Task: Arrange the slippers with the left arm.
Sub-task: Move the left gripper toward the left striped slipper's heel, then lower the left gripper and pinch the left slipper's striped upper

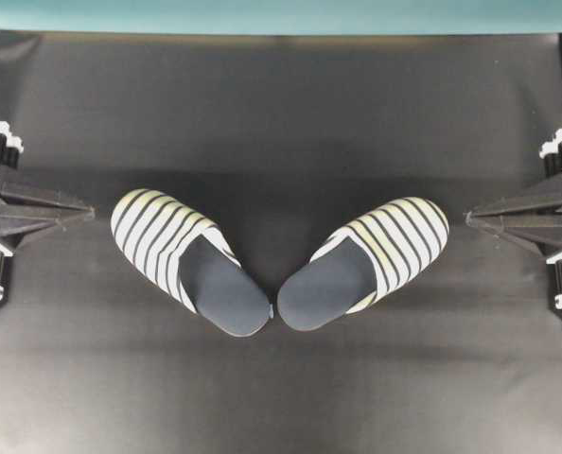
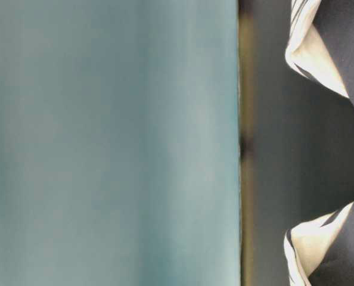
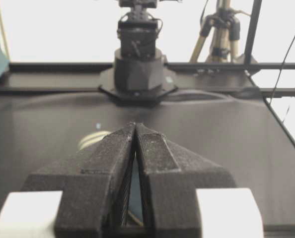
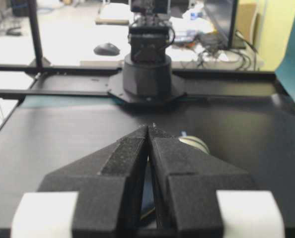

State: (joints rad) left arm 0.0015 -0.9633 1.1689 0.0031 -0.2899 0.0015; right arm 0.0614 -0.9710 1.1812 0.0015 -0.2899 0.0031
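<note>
Two striped slippers lie on the black table in a V, heels almost touching at the middle. The left slipper [image 1: 184, 257] has its toe toward the upper left. The right slipper [image 1: 369, 259] has its toe toward the upper right. My left gripper [image 1: 90, 214] is shut and empty at the left edge, a short way from the left slipper's toe. My right gripper [image 1: 468, 218] is shut and empty at the right edge, near the right slipper's toe. In the left wrist view the gripper [image 3: 135, 125] hides most of the slipper [image 3: 90, 140]. The right wrist view shows its gripper [image 4: 148, 127] and a slipper toe [image 4: 194, 144].
The black table [image 1: 281, 113] has a teal wall [image 1: 281, 14] along its far edge. The table-level view shows that teal wall [image 2: 111, 143] and the slipper edges [image 2: 311, 53] close up. The opposite arm's base [image 3: 137, 69] stands across the table.
</note>
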